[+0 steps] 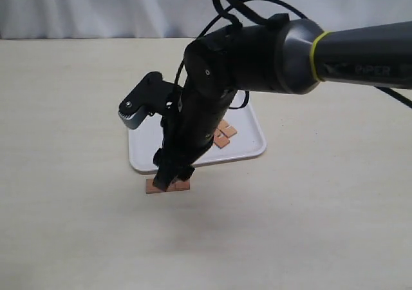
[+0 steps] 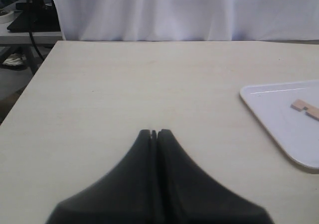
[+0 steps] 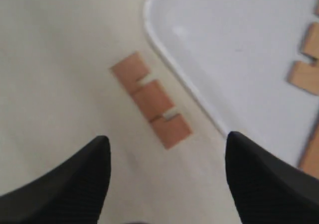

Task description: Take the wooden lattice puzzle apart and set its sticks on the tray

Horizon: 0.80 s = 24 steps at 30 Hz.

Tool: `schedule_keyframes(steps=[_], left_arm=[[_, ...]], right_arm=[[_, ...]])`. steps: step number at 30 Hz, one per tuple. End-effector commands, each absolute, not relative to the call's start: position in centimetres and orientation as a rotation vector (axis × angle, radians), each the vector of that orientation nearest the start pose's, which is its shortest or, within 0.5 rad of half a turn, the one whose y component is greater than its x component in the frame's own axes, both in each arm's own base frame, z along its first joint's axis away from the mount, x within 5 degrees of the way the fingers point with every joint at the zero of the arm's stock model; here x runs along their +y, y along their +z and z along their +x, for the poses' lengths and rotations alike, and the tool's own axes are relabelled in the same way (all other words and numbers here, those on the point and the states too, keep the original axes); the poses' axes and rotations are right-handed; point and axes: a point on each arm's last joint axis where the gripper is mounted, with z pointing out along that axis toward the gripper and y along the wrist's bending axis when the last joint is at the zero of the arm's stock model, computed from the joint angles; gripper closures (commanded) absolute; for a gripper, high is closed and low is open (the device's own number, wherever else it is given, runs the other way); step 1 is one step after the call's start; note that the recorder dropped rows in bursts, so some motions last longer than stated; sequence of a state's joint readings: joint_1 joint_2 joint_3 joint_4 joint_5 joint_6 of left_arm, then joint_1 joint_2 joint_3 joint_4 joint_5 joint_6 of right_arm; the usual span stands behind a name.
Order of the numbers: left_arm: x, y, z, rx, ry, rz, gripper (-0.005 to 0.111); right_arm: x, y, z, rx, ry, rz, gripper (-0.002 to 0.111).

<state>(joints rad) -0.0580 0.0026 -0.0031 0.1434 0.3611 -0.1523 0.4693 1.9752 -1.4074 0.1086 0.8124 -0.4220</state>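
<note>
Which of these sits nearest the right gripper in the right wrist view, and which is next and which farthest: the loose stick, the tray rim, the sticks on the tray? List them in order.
1. The loose stick: on the table, under the open right gripper, between its fingers.
2. The tray rim: just beyond that stick, running alongside it.
3. The sticks on the tray: past the rim, inside the tray.

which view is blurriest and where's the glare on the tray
Right wrist view is softest: the stick beside the tray and the tray's rim look smeared, a faint highlight on the tray. Left wrist view: a thin glare streak on the tray, left gripper out of focus. Exterior view: fairly sharp, even light.
</note>
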Motion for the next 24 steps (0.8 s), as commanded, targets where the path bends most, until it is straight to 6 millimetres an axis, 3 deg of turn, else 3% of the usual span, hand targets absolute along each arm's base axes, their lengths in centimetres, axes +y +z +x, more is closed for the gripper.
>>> schedule_keyframes(steps=[1, 5, 12, 24], left_arm=[[0.1, 18.1, 5.3, 1.835, -0.010, 0.011, 0.107], [0.1, 18.1, 5.3, 1.835, -0.010, 0.011, 0.107], [0.1, 18.1, 5.3, 1.835, -0.010, 0.011, 0.107], [0.1, 18.1, 5.3, 1.835, -0.010, 0.011, 0.107]], right_arm=[[20.2, 18.1, 34.8, 2.534, 0.294, -1.364, 0.046], [20.6, 16.9, 34.8, 2.459, 0.267, -1.524, 0.046], [19.4, 15.1, 35.5, 2.426, 0.027, -1.713, 0.046], [19.4, 13.0, 36.1, 2.382, -0.026, -1.778, 0.046]])
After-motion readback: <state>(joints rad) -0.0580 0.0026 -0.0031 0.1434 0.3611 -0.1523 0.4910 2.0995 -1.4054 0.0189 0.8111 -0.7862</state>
